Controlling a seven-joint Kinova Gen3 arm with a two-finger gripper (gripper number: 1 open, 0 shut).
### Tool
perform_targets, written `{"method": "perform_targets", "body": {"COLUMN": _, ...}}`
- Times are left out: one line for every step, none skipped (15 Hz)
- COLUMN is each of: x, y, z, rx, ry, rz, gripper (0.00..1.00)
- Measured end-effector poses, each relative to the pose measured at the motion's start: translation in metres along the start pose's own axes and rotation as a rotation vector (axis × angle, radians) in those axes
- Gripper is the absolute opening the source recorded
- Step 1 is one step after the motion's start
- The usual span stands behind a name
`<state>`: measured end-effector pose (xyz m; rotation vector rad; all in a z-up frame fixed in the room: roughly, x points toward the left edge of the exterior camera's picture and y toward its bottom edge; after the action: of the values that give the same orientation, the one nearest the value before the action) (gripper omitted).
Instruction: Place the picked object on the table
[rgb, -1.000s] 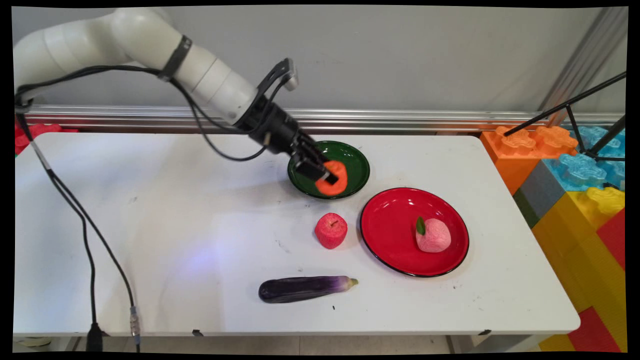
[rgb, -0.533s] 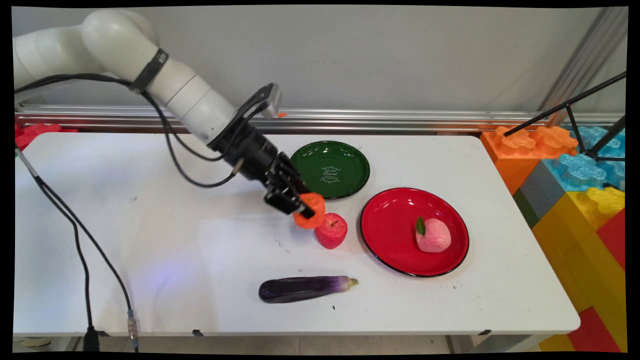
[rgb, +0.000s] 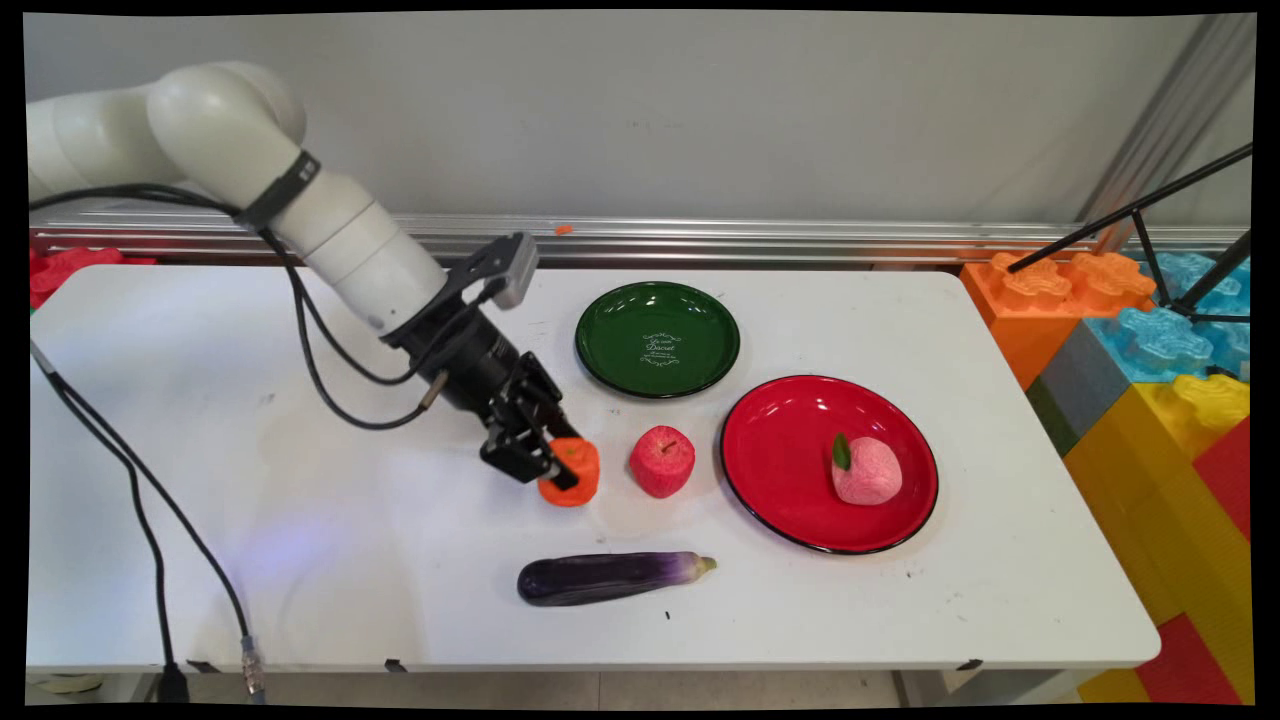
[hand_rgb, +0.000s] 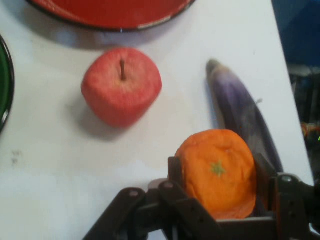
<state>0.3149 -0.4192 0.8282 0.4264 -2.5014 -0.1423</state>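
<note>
While your gripper (rgb: 556, 470) stayed clamped on the orange (rgb: 572, 472), you carried it from the green plate (rgb: 658, 340) down to the table (rgb: 300, 500), just left of the apple (rgb: 662, 461).

A robotics lab or test room, not a home: a bare white surface (rgb: 300, 560) stands against a plain grey wall with an aluminium rail (rgb: 800, 240). Oversized plastic building blocks (rgb: 1150, 400) are stacked to the right, a black tripod (rgb: 1150, 220) stands over them, and toy foods and plates sit as props.
</note>
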Motion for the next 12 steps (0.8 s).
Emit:
{"method": "perform_targets", "body": {"x": -0.004, "y": 0.001, "z": 0.003, "rx": 0.005, "ry": -0.013, "rz": 0.002, "gripper": 0.00}}
{"method": "perform_targets", "body": {"x": -0.007, "y": 0.001, "z": 0.006, "rx": 0.010, "ry": -0.024, "rz": 0.003, "gripper": 0.00}}
{"method": "perform_targets", "body": {"x": -0.009, "y": 0.001, "z": 0.007, "rx": 0.014, "ry": -0.030, "rz": 0.003, "gripper": 0.00}}
{"method": "perform_targets", "body": {"x": -0.012, "y": 0.001, "z": 0.011, "rx": 0.022, "ry": -0.038, "rz": 0.002, "gripper": 0.00}}
{"method": "perform_targets", "body": {"x": -0.014, "y": 0.000, "z": 0.013, "rx": 0.030, "ry": -0.042, "rz": 0.003, "gripper": 0.00}}
{"method": "perform_targets", "body": {"x": -0.016, "y": 0.000, "z": 0.016, "rx": 0.041, "ry": -0.044, "rz": 0.005, "gripper": 0.00}}
{"method": "perform_targets", "body": {"x": -0.016, "y": -0.001, "z": 0.019, "rx": 0.049, "ry": -0.044, "rz": 0.007, "gripper": 0.00}}
{"method": "perform_targets", "body": {"x": -0.017, "y": -0.001, "z": 0.021, "rx": 0.055, "ry": -0.044, "rz": 0.008, "gripper": 0.00}}
{"method": "perform_targets", "body": {"x": -0.018, "y": -0.002, "z": 0.024, "rx": 0.064, "ry": -0.043, "rz": 0.009, "gripper": 0.00}}
{"method": "perform_targets", "body": {"x": -0.018, "y": -0.002, "z": 0.026, "rx": 0.071, "ry": -0.042, "rz": 0.010, "gripper": 0.00}}
{"method": "perform_targets", "body": {"x": -0.019, "y": -0.003, "z": 0.028, "rx": 0.079, "ry": -0.040, "rz": 0.012, "gripper": 0.00}}
{"method": "perform_targets", "body": {"x": -0.019, "y": -0.003, "z": 0.030, "rx": 0.084, "ry": -0.039, "rz": 0.013, "gripper": 0.00}}
